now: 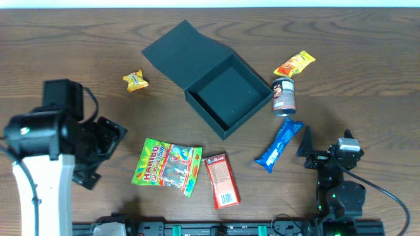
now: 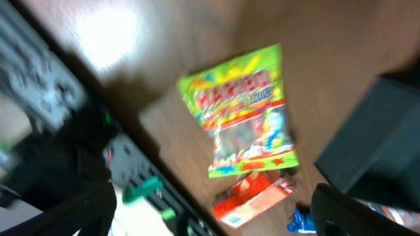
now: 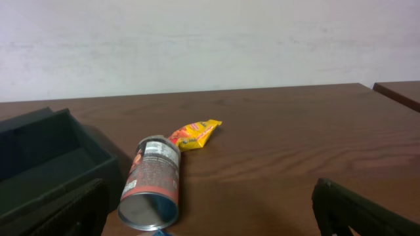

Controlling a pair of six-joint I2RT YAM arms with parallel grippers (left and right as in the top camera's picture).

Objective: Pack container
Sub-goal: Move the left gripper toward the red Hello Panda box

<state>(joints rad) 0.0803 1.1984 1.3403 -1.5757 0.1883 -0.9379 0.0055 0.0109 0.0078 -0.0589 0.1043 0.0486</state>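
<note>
L gripper (image 1: 100, 152) is hanging w/ fingers (image 2: 62, 213) spread wide, pinching nothing. It's sitting over bare table (image 1: 367, 78) just left of the gummy bag (image 1: 167, 164). Its wrist cam is giving a blurred view w/ that bag framed btwn the fingers, so it's prob. lining up on the bag as first pick.

R gripper (image 1: 327, 145) is gaping too, empty, hanging well above the table at near right. Blue bar (image 1: 279, 144) is lying just beside it toward centre. Its cam is looking past to the can (image 3: 152, 187), lying on its side w/ one end facing the lens.

Box (image 1: 230, 98) is sitting open mid-table, turned corner-on, w/ lid (image 1: 177, 56) lying back to the far left so the cavity is facing up. Nothing is lying in it, so packing isn't begun.

Can is resting at the box's right corner; touching or not, can't tell. Yellow pkt (image 1: 295, 63) is lying just beyond the can. Red pkt (image 1: 222, 179) is lying just beside the bag, on the box's near side. Candy (image 1: 135, 80) is lying alone, left of the lid.

Items are ringing the box, so each arm is likely taking its own side. Can is looking apt to roll when nudged.
</note>
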